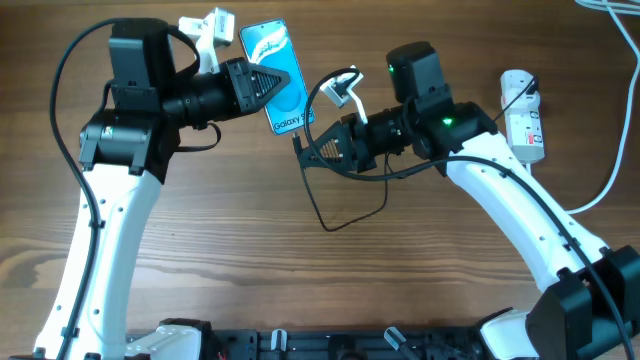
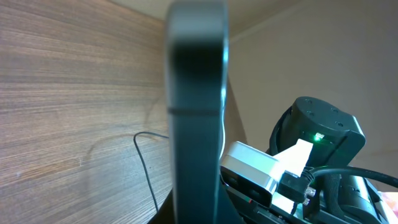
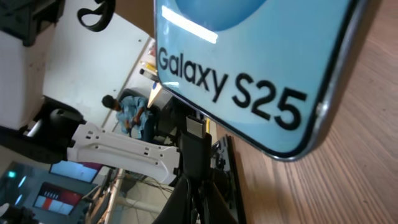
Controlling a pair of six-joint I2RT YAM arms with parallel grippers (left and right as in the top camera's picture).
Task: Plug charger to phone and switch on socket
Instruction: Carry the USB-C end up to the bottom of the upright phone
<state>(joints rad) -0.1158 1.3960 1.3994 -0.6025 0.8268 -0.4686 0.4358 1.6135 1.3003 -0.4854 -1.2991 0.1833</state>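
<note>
The left pincer (image 1: 272, 88) is clamped across the phone (image 1: 266, 45). The phone's long axis runs crosswise to the fingers, with its "Galaxy" end aimed at the right pincer (image 1: 303, 146). The right pincer is closed on the charger (image 3: 194, 140) tip, just short of that end. Both arms bend inward over the wooden table (image 1: 300, 290). The socket (image 1: 524, 118) lies on the table well to the right of the right pincer.
</note>
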